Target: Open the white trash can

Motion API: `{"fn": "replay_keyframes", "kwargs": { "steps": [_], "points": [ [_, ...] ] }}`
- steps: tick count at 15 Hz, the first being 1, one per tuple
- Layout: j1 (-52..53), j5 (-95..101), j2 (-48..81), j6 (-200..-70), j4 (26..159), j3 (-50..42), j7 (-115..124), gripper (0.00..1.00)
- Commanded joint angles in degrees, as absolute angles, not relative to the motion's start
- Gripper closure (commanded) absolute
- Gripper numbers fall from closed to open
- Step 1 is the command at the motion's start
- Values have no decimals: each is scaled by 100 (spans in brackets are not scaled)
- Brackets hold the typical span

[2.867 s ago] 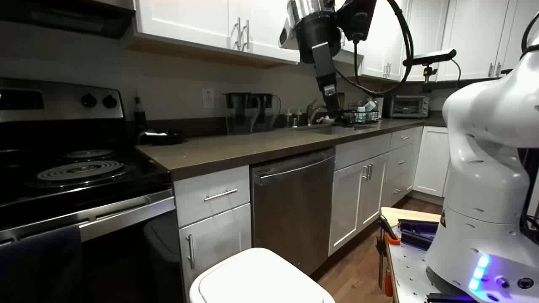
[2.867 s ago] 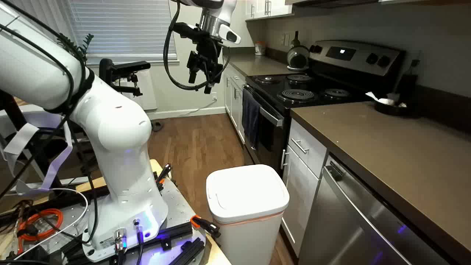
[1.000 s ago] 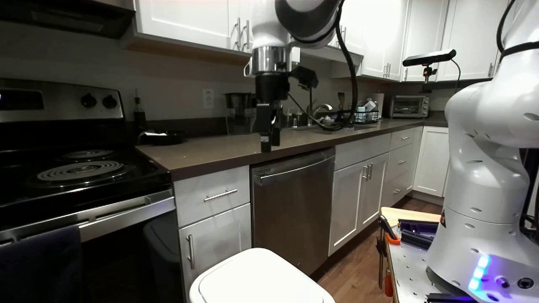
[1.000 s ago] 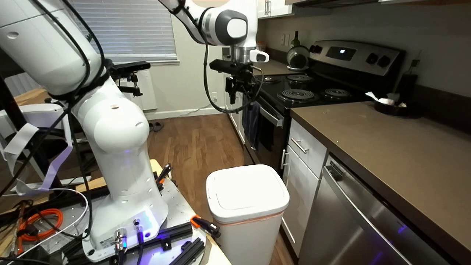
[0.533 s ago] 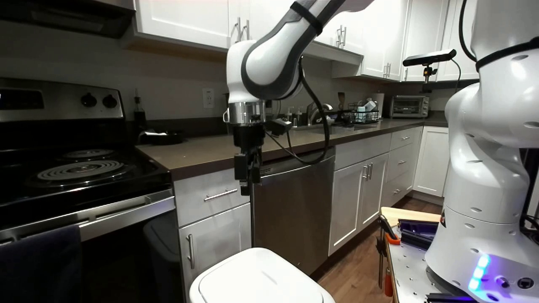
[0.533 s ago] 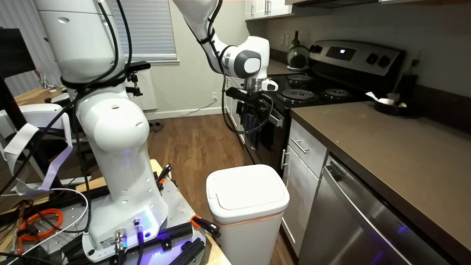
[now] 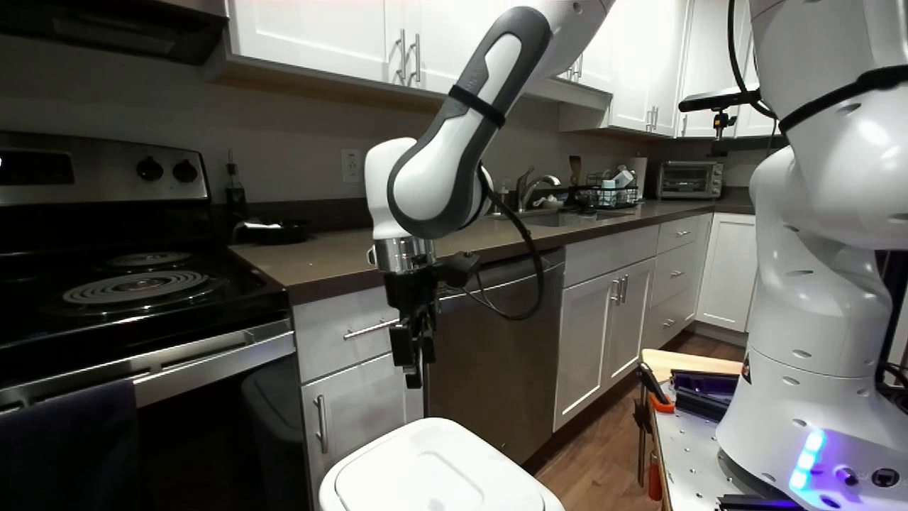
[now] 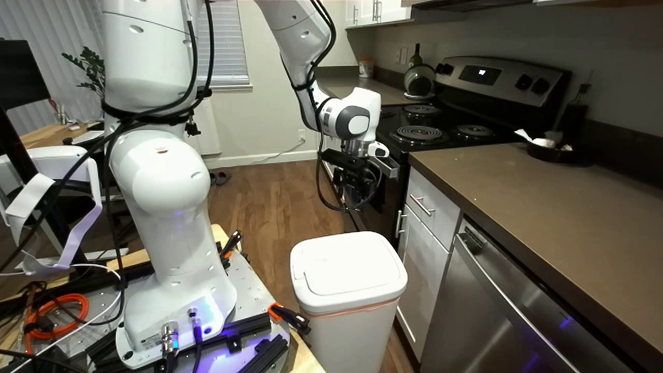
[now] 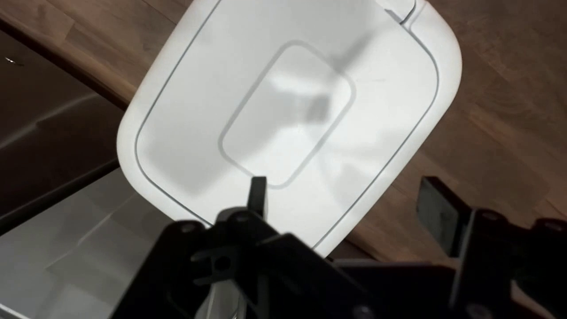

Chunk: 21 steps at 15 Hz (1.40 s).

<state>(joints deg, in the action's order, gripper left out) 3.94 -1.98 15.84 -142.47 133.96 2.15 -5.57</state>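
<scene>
Trash can (image 8: 349, 334) below, gripper (image 9: 344, 179) spread wide above

The coming move turns on a drop and a slant. In both exterior views the gripper hangs higher than the closed lid (image 9: 288, 110), pointing down and apart from it; in an exterior view it also sits toward the stove (image 8: 448, 122), so the trash can seems to lie below it and farther from the stove.

In the wrist view the lid lies ahead of the gripper, its long axis aslant from lower left to upper right. One finger (image 9: 258, 192) shows against the lid's near end, the other finger (image 9: 437, 212) against floor (image 9: 500, 97) beyond a long edge. The jaws stand wide apart, holding nothing.

At the lid's far end an inset piece (image 9: 402, 6) shows, cut off by the frame's edge. It may be the release, though I cannot tell how it works. If so, the arm (image 7: 433, 183) would have to carry the gripper along the long axis before pressing down, and narrower jaws would probably press better.

The dishwasher (image 8: 497, 305) and a cabinet (image 8: 426, 274) stand near on one side of the trash can. On the opposite side is the robot's table (image 8: 248, 290), with an orange-and-black tool (image 8: 291, 317) just beside the can; whether the two touch I cannot tell. A black cable (image 7: 541, 277) loops below the arm and might drag over the lid on the way down.
</scene>
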Motion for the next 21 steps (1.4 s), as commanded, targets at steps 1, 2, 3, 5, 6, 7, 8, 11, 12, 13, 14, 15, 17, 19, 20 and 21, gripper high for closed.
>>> {"fn": "replay_keyframes", "kwargs": {
  "steps": [1, 2, 3, 5, 6, 7, 8, 11, 12, 13, 14, 15, 17, 19, 20, 21],
  "points": [
    [274, -437, 1869, -14888, 13531, 410, -663, 16],
    [251, -516, 1956, -15039, 13562, 461, -689, 18],
    [235, -603, 2048, -15201, 13597, 521, -686, 40],
    [169, -871, 2204, -15437, 13696, 697, -732, 45],
    [141, -999, 2283, -15578, 13757, 788, -741, 51],
    [108, -1148, 2374, -15717, 13823, 903, -724, 54],
    [63, -1294, 2485, -15875, 13873, 1023, -727, 55],
    [-45, -1565, 2742, -16232, 13997, 1343, -679, 55],
    [-113, -1625, 2782, -16301, 14045, 1458, -699, 54],
    [-137, -1630, 2827, -16319, 14066, 1510, -656, 52],
    [-197, -1643, 2831, -16265, 14092, 1585, -664, 52],
    [-233, -1635, 2835, -16201, 14108, 1615, -650, 50],
    [-239, -1591, 2780, -16052, 14147, 1589, -557, 55],
    [-278, -1601, 2736, -15865, 14155, 1589, -539, 60],
    [-329, -1630, 2750, -15797, 14145, 1612, -579, 61],
    [-377, -1680, 2750, -15740, 14153, 1639, -604, 78]
  ]
}}
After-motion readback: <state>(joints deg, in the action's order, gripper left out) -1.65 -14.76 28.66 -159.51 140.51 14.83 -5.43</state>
